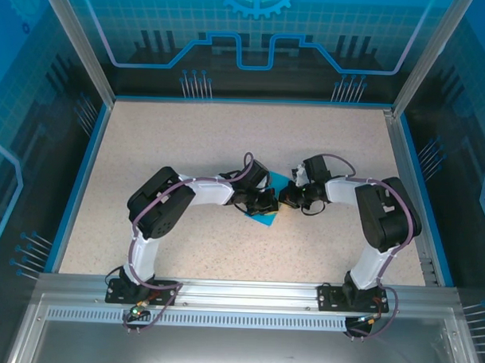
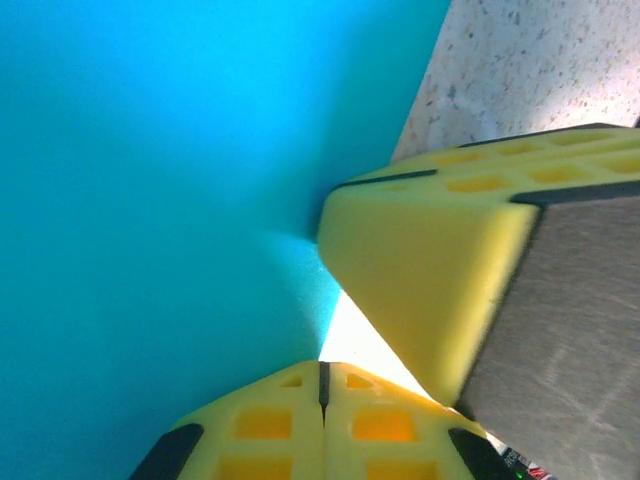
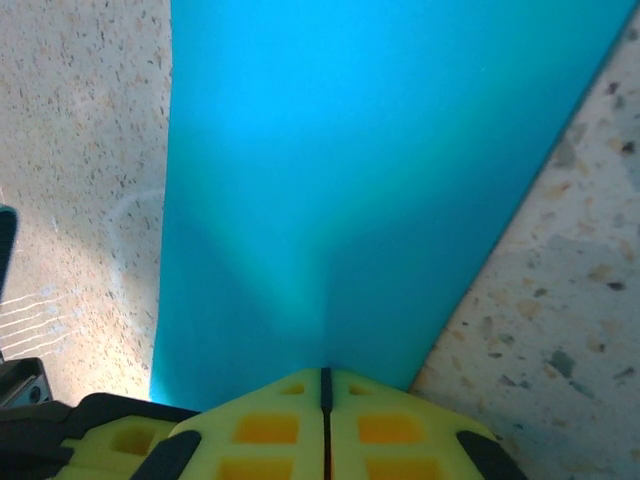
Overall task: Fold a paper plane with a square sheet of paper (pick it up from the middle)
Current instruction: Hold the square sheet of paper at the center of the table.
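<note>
Left gripper (image 1: pixel 271 203) and right gripper (image 1: pixel 289 198), both clamped tight, meet tip to tip mid-way across the speckled table (image 1: pixel 188 140). Under them lies the square sheet of paper (image 1: pixel 266 219). The right's pads (image 3: pixel 290 420) seem to pinch a raised ridge in it. Best pinch low and centred, so the crease runs straight.

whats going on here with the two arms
Two robot arms meet at the middle of the table, both working one blue sheet of paper. The left gripper and the right gripper are each shut on it, close together. The sheet bows along a soft ridge; no plane shape shows yet.
</note>
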You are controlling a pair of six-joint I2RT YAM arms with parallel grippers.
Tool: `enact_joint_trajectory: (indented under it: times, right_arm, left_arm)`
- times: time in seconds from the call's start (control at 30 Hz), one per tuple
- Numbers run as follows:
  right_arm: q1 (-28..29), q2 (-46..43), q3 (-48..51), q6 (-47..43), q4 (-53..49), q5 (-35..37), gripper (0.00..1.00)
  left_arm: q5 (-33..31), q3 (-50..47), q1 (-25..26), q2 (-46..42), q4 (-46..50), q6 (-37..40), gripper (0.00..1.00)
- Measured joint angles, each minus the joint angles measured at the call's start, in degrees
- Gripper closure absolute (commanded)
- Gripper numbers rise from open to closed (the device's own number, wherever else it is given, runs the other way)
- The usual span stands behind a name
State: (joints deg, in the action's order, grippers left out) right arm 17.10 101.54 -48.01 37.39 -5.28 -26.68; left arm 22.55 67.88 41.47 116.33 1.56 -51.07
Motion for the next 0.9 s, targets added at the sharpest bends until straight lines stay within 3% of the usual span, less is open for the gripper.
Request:
enact_joint_trajectory:
  times: [0.9]
  right_arm:
    - [0.0,1.0,-1.6,-1.5,-2.6,0.3,0.96]
  left_arm:
    - [-0.2,-0.6,-0.1,0.6,-2.0,0.2,0.98]
